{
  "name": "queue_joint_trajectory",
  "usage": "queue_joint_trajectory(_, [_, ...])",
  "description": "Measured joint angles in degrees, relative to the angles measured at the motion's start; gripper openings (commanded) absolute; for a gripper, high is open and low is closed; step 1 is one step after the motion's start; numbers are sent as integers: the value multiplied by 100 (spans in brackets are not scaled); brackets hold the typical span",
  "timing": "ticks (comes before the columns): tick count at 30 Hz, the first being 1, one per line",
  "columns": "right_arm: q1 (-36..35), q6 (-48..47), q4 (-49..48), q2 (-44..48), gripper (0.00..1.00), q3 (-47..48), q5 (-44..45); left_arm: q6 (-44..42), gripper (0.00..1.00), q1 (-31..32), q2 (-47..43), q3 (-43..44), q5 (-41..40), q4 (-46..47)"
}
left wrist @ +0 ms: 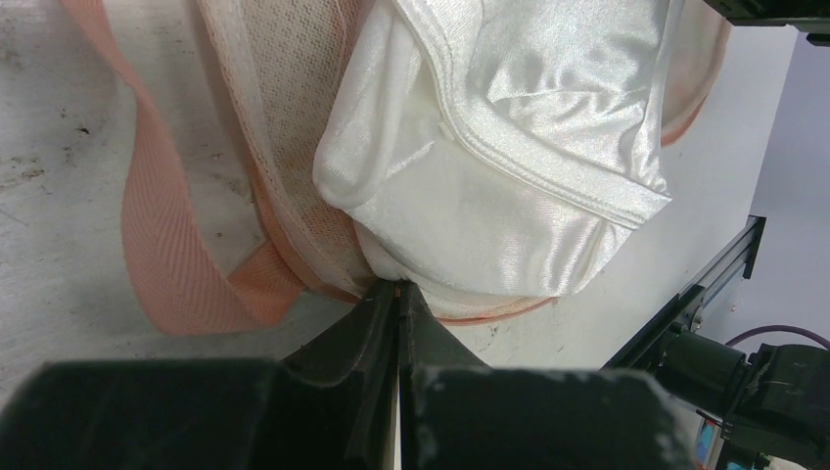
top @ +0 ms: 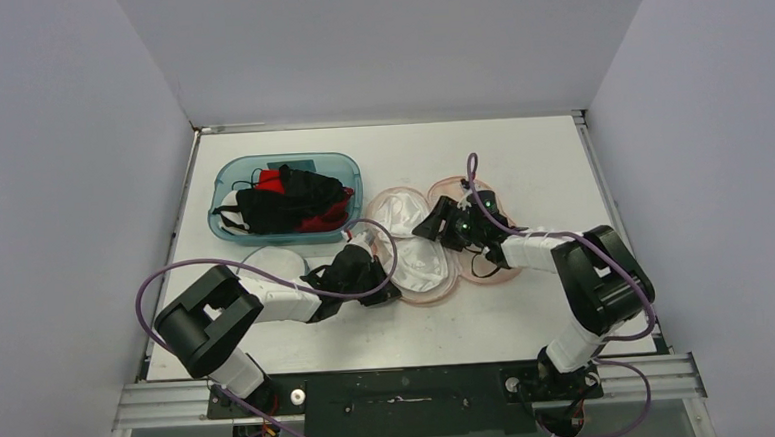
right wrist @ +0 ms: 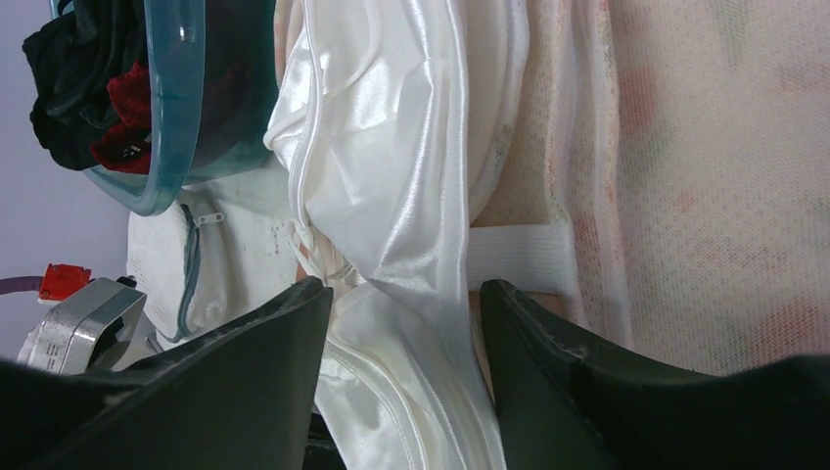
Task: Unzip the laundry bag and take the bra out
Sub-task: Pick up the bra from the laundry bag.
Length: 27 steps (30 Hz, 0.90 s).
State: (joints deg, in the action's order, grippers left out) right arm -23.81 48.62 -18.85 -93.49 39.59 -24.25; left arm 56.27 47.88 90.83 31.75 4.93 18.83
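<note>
Left gripper [left wrist: 397,289]: I see its jaws pressed fully together, the tips touching the near rim of the pink mesh laundry bag [left wrist: 284,117]. I cannot tell whether any fabric is pinched.
Right gripper [right wrist: 403,289]: its jaws stand moderately apart, with a fold of the white satin bra [right wrist: 391,176] running between the fingers. They are not clamped on it.
Laundry bag: it lies opened out flat on the table [top: 520,151], directly ahead of both grippers.
Bra: it sits inside the opened bag, just beyond the left fingertips and between the right ones.
Blue plastic bin [top: 223,177]: beyond the left gripper, holding black and red garments.
White mesh bag [top: 265,257]: just beside the left gripper, near the bin.
</note>
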Motion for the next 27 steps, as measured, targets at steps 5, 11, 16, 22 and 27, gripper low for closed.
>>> queue_joint_trajectory(5, [59, 155, -348, -245, 35, -13, -140, 0, 0, 0, 0, 0, 17, -22])
queue_joint_trajectory(11, [96, 251, -514, -308, 12, -55, -286, -2, 2, 0, -52, 0, 28, -103])
queue_joint_trajectory(16, [96, 105, -234, -238, 6, -50, -363, -15, 20, 0, -350, 0, 24, -328])
queue_joint_trajectory(22, [85, -597, 809, 348, 5, 111, -9, -46, 41, -11, -994, 0, -46, -717])
queue_joint_trajectory(27, [46, -1102, 1443, 870, 5, 409, 328, -46, 52, -37, -1576, 0, -105, -1023])
